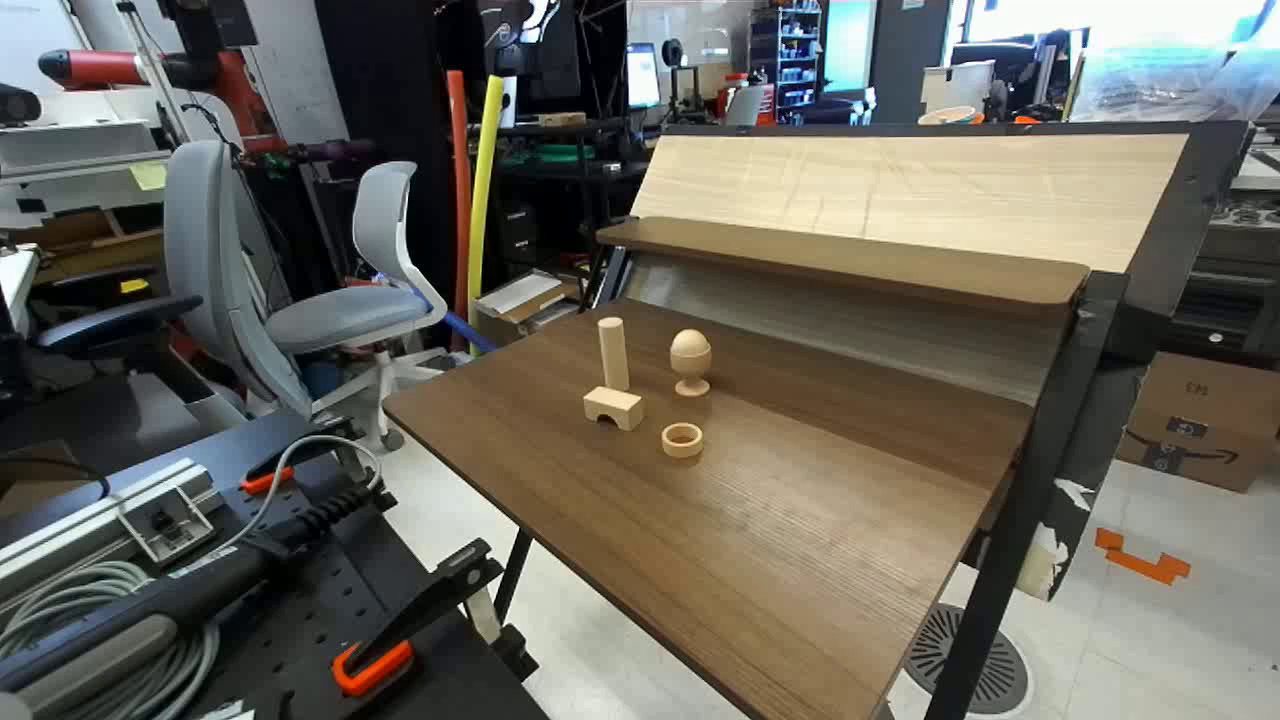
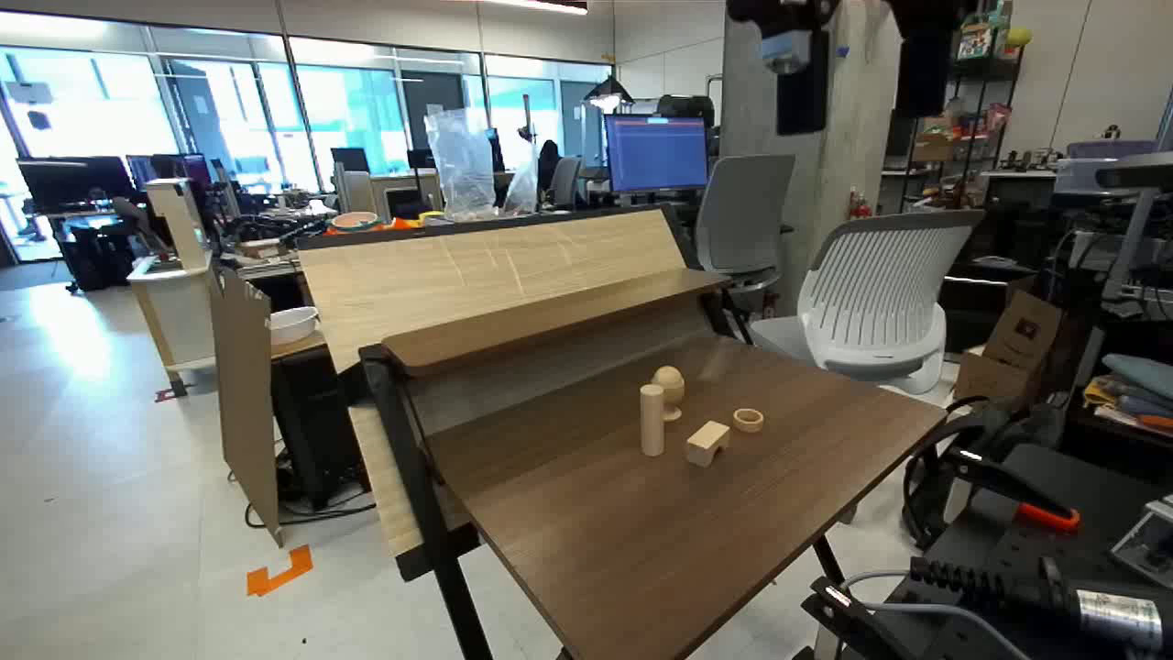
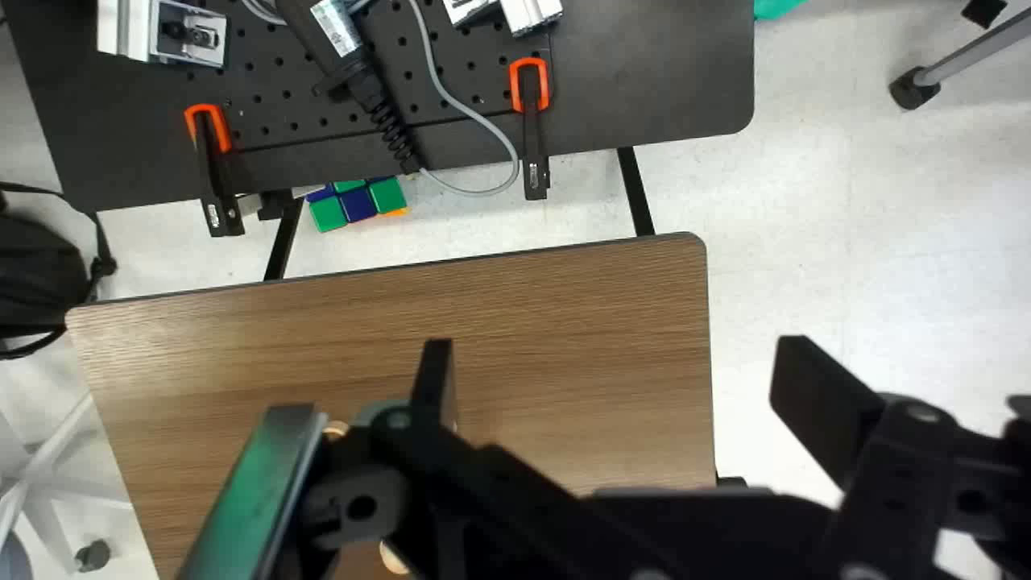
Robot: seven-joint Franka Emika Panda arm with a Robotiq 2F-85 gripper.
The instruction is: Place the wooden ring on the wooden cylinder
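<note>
The wooden ring (image 1: pixel 682 451) lies flat on the brown table in both exterior views (image 2: pixel 748 428). The wooden cylinder (image 1: pixel 614 355) stands upright on the table in both exterior views (image 2: pixel 652 423), apart from the ring; no separate base shows under it. My gripper (image 2: pixel 861 119) hangs high above the table at the top of an exterior view, fingers wide apart and empty. In the wrist view the open gripper (image 3: pixel 616 354) has bare table and floor between its fingers. A bit of light wood, perhaps the ring, shows beside the left finger; the cylinder is not visible there.
An arched wooden block (image 1: pixel 613 407) sits between cylinder and ring. A wooden egg in a cup (image 1: pixel 691 362) stands behind them. A raised shelf (image 1: pixel 850 260) runs along the table's back. A black bench with clamps (image 3: pixel 644 80) stands beyond the table edge.
</note>
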